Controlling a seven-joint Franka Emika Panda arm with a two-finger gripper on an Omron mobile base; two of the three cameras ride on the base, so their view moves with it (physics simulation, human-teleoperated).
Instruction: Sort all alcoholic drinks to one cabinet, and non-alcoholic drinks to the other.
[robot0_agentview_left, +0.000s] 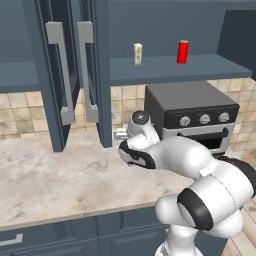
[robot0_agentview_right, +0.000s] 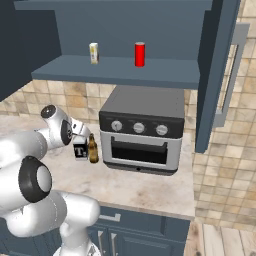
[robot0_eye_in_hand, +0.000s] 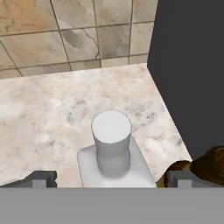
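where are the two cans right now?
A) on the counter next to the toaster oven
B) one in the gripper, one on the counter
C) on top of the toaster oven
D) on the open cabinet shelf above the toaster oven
D: the red can and the cream-white can both stand upright on the cabinet shelf above the toaster oven, apart from each other.
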